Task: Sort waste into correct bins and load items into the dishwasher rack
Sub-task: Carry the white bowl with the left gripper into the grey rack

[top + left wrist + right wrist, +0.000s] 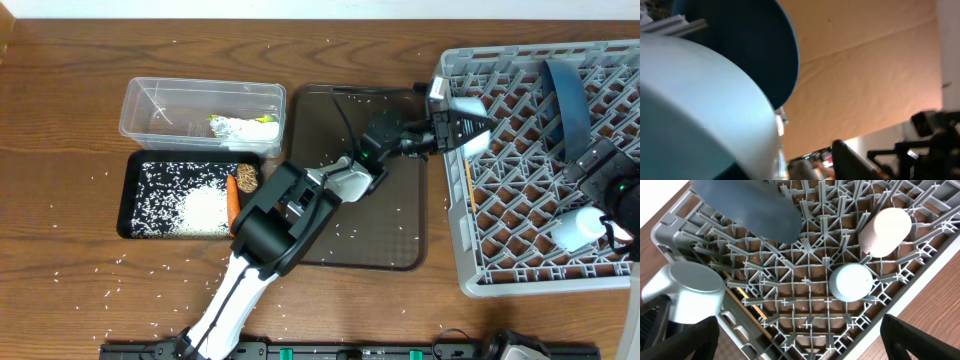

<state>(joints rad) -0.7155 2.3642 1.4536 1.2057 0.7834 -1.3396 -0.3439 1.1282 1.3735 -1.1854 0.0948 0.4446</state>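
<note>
I read the step as seating the bowl (pixel 468 106) in the rack (pixel 600 275). My left hand (pixel 452 127) is opening on the bowl's rim, with the bowl tilted over the rack's far-left corner, just inside the wall. My right hand (pixel 797 335) is spread wide with nothing in it, above the rack's right side.

To do this well I'd lower the bowl slowly and lean it between the upright pegs. I'd keep it clear of the plate (pixel 750 210) standing on edge just beside it, and of the chopsticks (pixel 747 307) lying along the left wall. I'd let go only once the pegs carry it. The left wrist view is half filled by the bowl and plate, so I'd steer from the other two views.

The bowl looks glossy, smooth and round. I'd expect it to slip or roll if it is set down flat on the lattice. The rack is stiff grey plastic with a diamond grid and thin prongs that could snag a rim. The plate is a thin dark-blue disc. The pink cup (pixel 885 232) and blue cup (pixel 852 282) are small smooth cylinders among the pegs, well apart from the bowl.
</note>
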